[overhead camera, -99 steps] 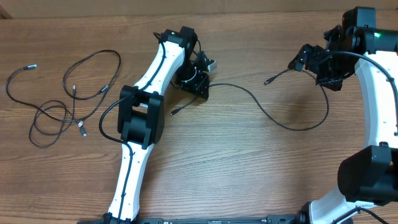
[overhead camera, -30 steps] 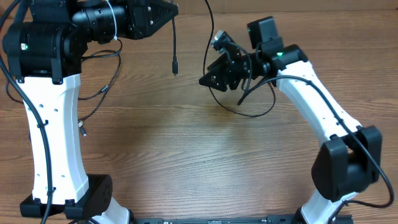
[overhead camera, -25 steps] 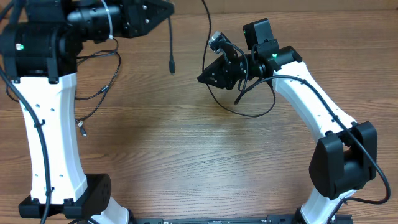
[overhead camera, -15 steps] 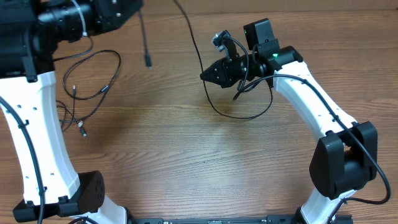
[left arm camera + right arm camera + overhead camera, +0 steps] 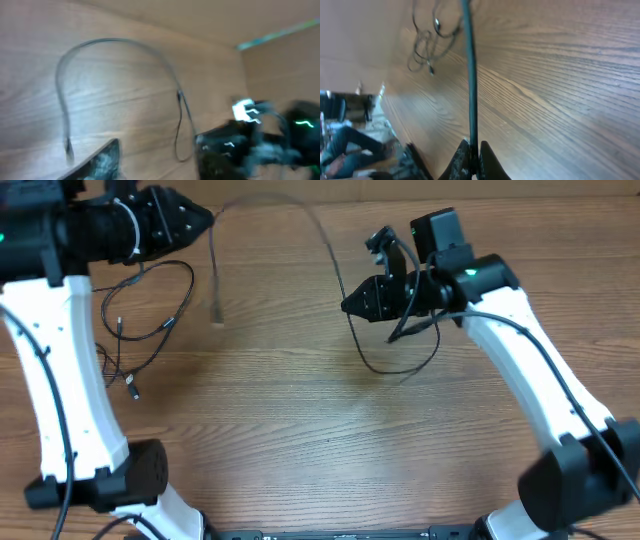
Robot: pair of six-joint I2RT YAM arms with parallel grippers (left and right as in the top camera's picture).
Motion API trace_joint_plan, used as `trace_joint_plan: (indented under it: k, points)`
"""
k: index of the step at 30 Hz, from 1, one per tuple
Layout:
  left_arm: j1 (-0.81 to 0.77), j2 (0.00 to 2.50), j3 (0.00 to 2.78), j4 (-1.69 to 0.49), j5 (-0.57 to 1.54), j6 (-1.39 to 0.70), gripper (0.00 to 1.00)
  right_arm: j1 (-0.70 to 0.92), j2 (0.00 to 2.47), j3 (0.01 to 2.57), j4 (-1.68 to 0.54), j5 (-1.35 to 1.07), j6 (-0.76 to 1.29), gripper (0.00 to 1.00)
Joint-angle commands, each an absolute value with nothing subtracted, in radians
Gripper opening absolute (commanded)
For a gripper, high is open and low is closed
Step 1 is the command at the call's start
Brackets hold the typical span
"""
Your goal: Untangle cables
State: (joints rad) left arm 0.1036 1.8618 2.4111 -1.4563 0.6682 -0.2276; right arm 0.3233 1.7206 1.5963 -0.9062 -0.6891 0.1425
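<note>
Black cable (image 5: 270, 196) arching left from the right hand (image 5: 347, 305), clamping it firmly; left hand (image 5: 205, 218) partly open. Probably best pulling slowly, keeping the dangling plug (image 5: 217, 318) clear of the tangle (image 5: 120, 330) farther left.

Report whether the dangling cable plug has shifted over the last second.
Yes. In the overhead view the plug has swung left, closer to the unmoved cable pile.

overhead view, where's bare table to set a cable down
Freest: the table, front centre, between left arm and right arm, below the held cable and its slack loop. Crowded: the loose cables far left, and the back, where the held cable arcs toward the right gripper.
</note>
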Motion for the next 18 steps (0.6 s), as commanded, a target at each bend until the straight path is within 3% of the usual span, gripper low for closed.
trace_joint_plan:
  k: [1,8,18]
  points:
    - [0.064,1.923,2.409,-1.488,0.656,-0.145,0.55,0.342,1.653,1.633,-0.912,-0.646,0.256,0.04]
    - [-0.030,1.979,2.409,-1.536,0.759,-0.036,0.54,0.393,1.644,1.633,-0.912,-0.551,0.339,0.04]
    - [-0.200,2.069,2.409,-1.629,0.657,-0.001,0.52,0.305,1.643,1.638,-1.007,-0.433,0.371,0.06]
